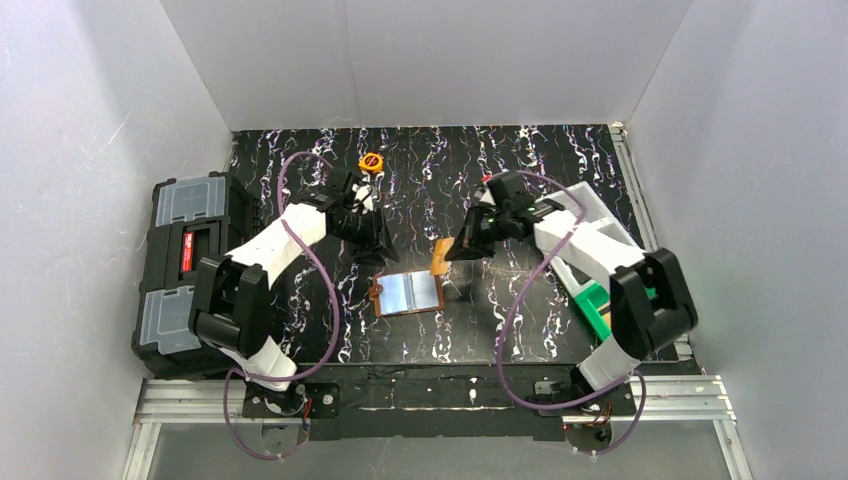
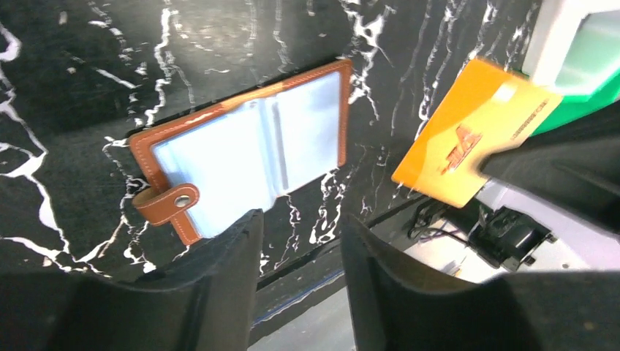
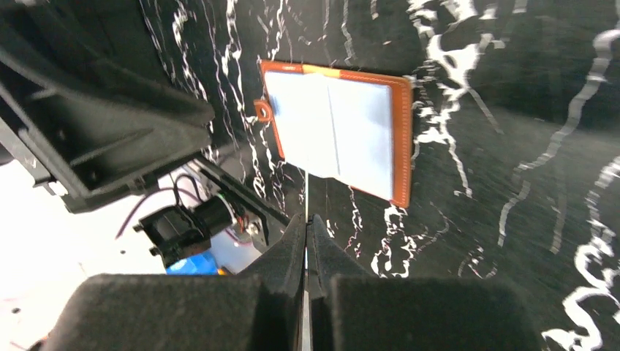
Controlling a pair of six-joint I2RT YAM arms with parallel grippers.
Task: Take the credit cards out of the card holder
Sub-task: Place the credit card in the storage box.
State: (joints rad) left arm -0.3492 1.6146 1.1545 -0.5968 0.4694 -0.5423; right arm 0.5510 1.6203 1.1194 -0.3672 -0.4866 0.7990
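The brown leather card holder [image 1: 408, 293] lies open on the black marbled table, its pale blue clear pockets facing up [image 2: 241, 153] [image 3: 343, 139]. An orange credit card [image 1: 440, 257] hangs in the air just right of and above the holder, with my right gripper [image 1: 457, 250] shut on its edge. In the left wrist view the orange face of this card [image 2: 468, 139] shows fully; in the right wrist view only its thin edge shows between my right gripper [image 3: 306, 219] fingers. My left gripper [image 1: 375, 252] [image 2: 300, 227] hovers above the holder's far left side, open and holding nothing.
A big black toolbox [image 1: 185, 270] with grey lids sits at the left edge of the table. A green bin [image 1: 598, 300] stands at the right under the right arm. A small round orange object [image 1: 371, 161] lies at the back. White walls enclose the table.
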